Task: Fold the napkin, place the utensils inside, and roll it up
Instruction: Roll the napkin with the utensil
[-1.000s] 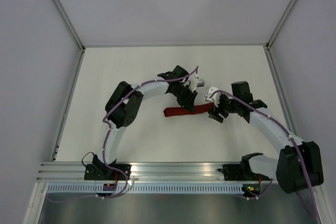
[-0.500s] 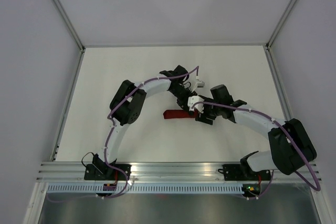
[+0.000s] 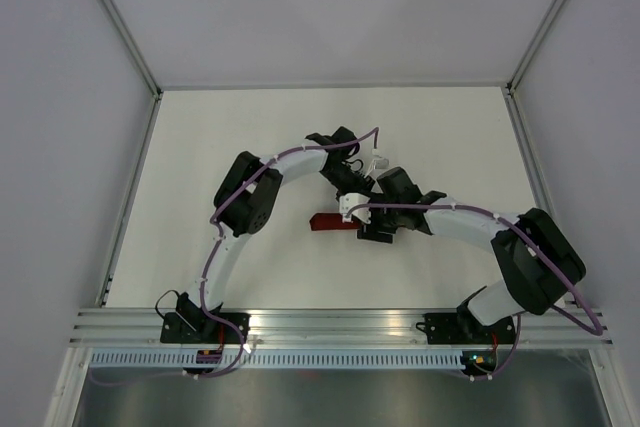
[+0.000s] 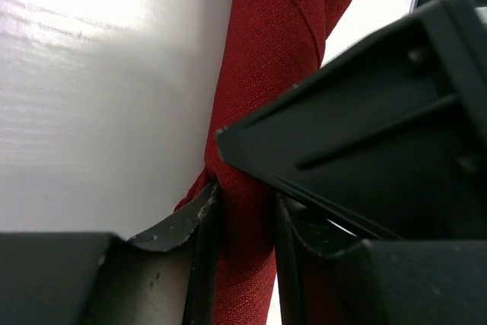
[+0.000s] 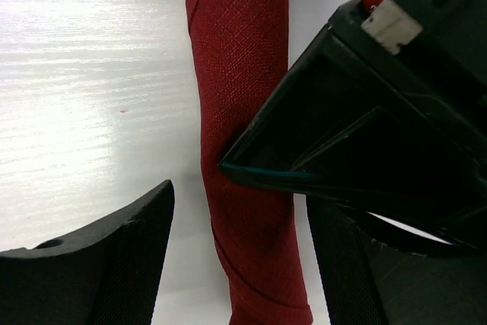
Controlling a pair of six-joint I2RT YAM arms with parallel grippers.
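Observation:
The dark red napkin (image 3: pixel 328 221) lies rolled into a narrow tube on the white table. My left gripper (image 4: pixel 245 218) is shut on the roll (image 4: pixel 262 89), one finger on each side of it. My right gripper (image 5: pixel 240 249) is open and straddles the roll (image 5: pixel 240 74), its fingers apart from the cloth. In the top view both grippers meet over the roll's middle, the left gripper (image 3: pixel 352 197) from behind and the right gripper (image 3: pixel 368 229) from the right. The fork is hidden.
Each wrist view shows the other arm's black gripper body close beside the roll (image 4: pixel 380 112) (image 5: pixel 380 112). The white table (image 3: pixel 250 137) has grey walls on three sides and a metal rail (image 3: pixel 330 322) at the near edge.
My right arm has swung left along the roll and now sits next to the left gripper. Less of the roll shows in the top view. The left arm has barely moved.

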